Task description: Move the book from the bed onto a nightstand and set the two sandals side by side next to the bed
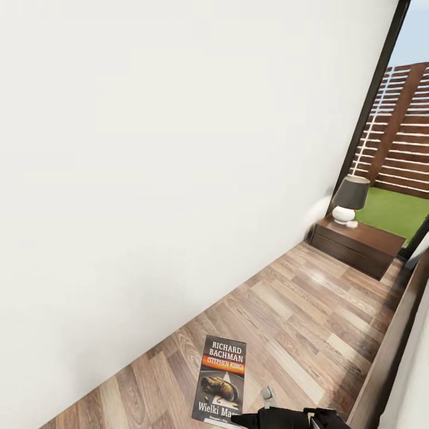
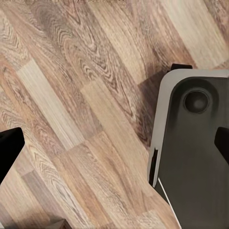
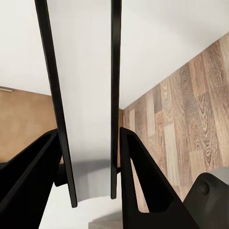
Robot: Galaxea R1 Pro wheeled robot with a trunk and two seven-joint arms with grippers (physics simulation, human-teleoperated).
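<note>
Right claw (image 3: 90, 157) is clenched on the book (image 1: 220, 381), pinching it at the page edge. In the right wrist view the book sits edge-on between the black fingers (image 3: 143, 181). The head view puts it at 6 o'clock, cover up, over the wood floor (image 1: 298, 310), so it is off the bed and in carry.

Left claw (image 2: 114, 148) is released, fingers wide apart, nothing between them, hanging over floor beside the robot's grey base (image 2: 195, 152).

Nightstand (image 1: 357, 244) sits at 3 o'clock against the white wall (image 1: 149, 179), near the window, and is well apart from the book. A lamp (image 1: 348, 199) takes its left end. My read: aim for the bare right part of the top.
</note>
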